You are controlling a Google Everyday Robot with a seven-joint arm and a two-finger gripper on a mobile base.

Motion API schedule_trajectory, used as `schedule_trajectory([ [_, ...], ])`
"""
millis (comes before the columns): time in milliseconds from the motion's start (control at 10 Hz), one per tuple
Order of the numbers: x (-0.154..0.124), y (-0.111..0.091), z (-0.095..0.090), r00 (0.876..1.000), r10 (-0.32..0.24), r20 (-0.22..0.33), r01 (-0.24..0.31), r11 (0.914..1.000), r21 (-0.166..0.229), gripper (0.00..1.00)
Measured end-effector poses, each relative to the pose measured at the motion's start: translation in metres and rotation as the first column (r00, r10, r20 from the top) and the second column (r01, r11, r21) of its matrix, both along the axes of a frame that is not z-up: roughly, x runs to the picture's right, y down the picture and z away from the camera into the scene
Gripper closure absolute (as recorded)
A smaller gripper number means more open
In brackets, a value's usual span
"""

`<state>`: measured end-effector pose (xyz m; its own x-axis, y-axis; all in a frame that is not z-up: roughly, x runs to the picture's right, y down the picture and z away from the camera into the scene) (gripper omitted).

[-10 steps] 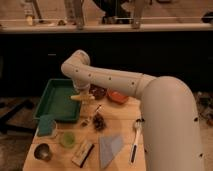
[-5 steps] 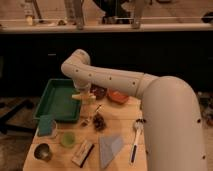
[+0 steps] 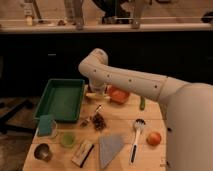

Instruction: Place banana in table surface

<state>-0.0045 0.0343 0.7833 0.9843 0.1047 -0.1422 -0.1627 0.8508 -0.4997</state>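
Note:
The banana is small and pale yellow. It sits in my gripper, just right of the green tray's right edge and left of the orange bowl. The gripper hangs from the white arm, which reaches in from the right. It is shut on the banana and holds it over the table surface, a light tan top of wooden planks. I cannot tell whether the banana touches the wood.
A green tray lies at the back left. A slim green vegetable and a round orange fruit lie on the right. A dark cluster, a white utensil, a grey cloth, a teal cup, a small green bowl, a metal cup and a block fill the front.
My gripper has moved a little to the right with the banana, from over the tray's right edge to over the wood beside it.

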Motion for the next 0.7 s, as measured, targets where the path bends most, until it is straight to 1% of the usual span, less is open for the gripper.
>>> schedule_trajectory([
  [300, 0.042, 0.014, -0.003, 0.995, 0.079, -0.063, -0.080, 0.9967, -0.014, 1.00],
  [500, 0.063, 0.029, -0.001, 0.987, 0.127, -0.100, -0.131, 0.9908, -0.032, 1.00],
  [700, 0.082, 0.041, 0.002, 0.978, 0.161, -0.130, -0.168, 0.9846, -0.047, 1.00],
])
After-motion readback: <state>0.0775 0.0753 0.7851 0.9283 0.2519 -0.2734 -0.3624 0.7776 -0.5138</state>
